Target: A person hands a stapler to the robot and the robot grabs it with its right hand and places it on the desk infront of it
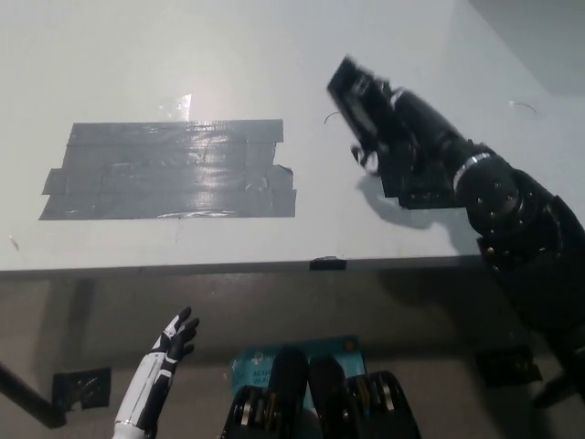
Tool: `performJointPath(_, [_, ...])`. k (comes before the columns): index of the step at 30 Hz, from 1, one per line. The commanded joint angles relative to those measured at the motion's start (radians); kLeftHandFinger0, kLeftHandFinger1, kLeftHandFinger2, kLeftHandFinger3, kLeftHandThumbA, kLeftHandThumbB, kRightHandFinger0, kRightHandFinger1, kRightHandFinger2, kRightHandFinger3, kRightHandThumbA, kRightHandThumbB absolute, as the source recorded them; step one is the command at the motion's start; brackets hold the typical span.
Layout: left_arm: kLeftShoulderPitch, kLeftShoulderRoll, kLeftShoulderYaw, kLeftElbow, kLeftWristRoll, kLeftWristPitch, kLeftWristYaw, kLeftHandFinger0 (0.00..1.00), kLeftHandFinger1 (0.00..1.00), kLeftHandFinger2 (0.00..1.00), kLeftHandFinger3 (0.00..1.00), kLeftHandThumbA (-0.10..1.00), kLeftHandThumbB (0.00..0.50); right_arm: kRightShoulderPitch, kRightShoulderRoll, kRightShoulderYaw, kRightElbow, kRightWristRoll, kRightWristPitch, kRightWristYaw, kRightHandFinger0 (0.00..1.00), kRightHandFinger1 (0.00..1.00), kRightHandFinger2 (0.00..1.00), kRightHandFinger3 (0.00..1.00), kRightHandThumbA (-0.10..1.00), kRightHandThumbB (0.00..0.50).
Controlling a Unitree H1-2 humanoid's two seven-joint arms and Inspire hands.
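Observation:
The black stapler [352,91] sits in my black right hand [399,130], which is shut on it. It sticks out of the hand toward the upper left, tilted, just over the white desk [183,55] right of its middle. Whether it touches the desk I cannot tell. No person's hand is in view. My white left hand [172,344] rests below the desk's near edge at the lower left, with its fingers apart and nothing in it.
A wide patch of grey tape [169,169] lies on the desk to the left of the stapler. A small black tape patch [422,194] shows under my right wrist. The desk's near edge [274,265] runs across the picture's middle.

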Motion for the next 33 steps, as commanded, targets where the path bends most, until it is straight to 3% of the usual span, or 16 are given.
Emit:
performJointPath(1, [-0.017,0.017,-0.002,-0.042,0.000,0.012,-0.018,0.99,1.00,1.00,1.00,1.00,0.459,-0.066,-0.063,0.066,-0.008,-0.070,0.014,0.158,0.15,0.68,0.97,1.00,-0.10,0.165])
performJointPath(8, [-0.024,0.018,-0.005,-0.039,0.002,0.025,-0.020,0.98,1.00,1.00,1.00,0.95,0.458,-0.086,-0.094,0.126,-0.007,-0.090,0.014,0.232,0.23,0.65,0.94,1.00,-0.10,0.163])
performJointPath(11, [-0.025,0.020,-0.006,-0.037,0.005,0.025,-0.020,0.97,1.00,1.00,1.00,0.92,0.458,-0.094,-0.098,0.137,-0.007,-0.093,0.014,0.267,0.21,0.61,0.90,1.00,-0.10,0.158])
performJointPath(18, [-0.026,0.023,-0.008,-0.048,-0.001,0.048,-0.026,0.99,1.00,1.00,1.00,0.89,0.475,-0.092,-0.076,0.111,-0.007,-0.121,0.014,0.306,0.22,0.62,0.89,0.96,-0.10,0.151])
performJointPath(21, [-0.026,0.023,-0.006,-0.051,-0.001,0.054,-0.028,0.97,1.00,1.00,1.00,0.88,0.468,-0.080,-0.049,0.073,-0.003,-0.153,0.014,0.293,0.28,0.68,0.94,0.90,0.11,0.152])
performJointPath(22, [-0.026,0.023,-0.006,-0.051,0.000,0.052,-0.028,0.97,1.00,1.00,1.00,0.88,0.465,-0.074,-0.036,0.053,-0.004,-0.170,0.014,0.287,0.38,0.73,0.95,1.00,0.34,0.193])
performJointPath(23, [-0.027,0.023,-0.007,-0.050,0.001,0.051,-0.029,0.96,1.00,1.00,1.00,0.88,0.465,-0.061,-0.011,0.012,-0.010,-0.192,0.014,0.280,0.44,0.73,1.00,1.00,0.55,0.288])
performJointPath(24, [-0.027,0.023,-0.006,-0.049,-0.002,0.052,-0.030,0.96,1.00,1.00,1.00,0.87,0.467,-0.047,0.012,-0.027,-0.020,-0.197,0.014,0.274,0.50,0.80,1.00,1.00,0.68,0.335])
performJointPath(25, [-0.025,0.023,-0.007,-0.049,-0.003,0.050,-0.032,0.96,1.00,1.00,1.00,0.88,0.464,-0.030,0.031,-0.059,-0.032,-0.182,0.014,0.256,0.54,0.95,1.00,1.00,0.77,0.357])
performJointPath(27, [-0.025,0.023,-0.008,-0.051,-0.001,0.051,-0.032,0.95,1.00,1.00,1.00,0.88,0.464,-0.016,0.050,-0.088,-0.037,-0.178,0.014,0.238,0.59,1.00,1.00,1.00,0.84,0.385])
performJointPath(28, [-0.028,0.024,-0.008,-0.050,0.000,0.046,-0.031,0.94,1.00,1.00,1.00,0.88,0.461,-0.013,0.055,-0.093,-0.033,-0.187,0.014,0.235,0.84,1.00,1.00,1.00,0.92,0.411])
performJointPath(30, [-0.030,0.025,-0.009,-0.049,0.001,0.046,-0.032,0.94,1.00,1.00,1.00,0.89,0.461,-0.009,0.061,-0.101,-0.033,-0.200,0.014,0.236,0.99,1.00,1.00,1.00,0.93,0.403])
performJointPath(33, [-0.033,0.025,-0.010,-0.048,0.003,0.047,-0.031,0.93,1.00,1.00,1.00,0.90,0.469,0.003,0.068,-0.111,-0.039,-0.202,0.014,0.221,1.00,1.00,1.00,1.00,0.95,0.399])
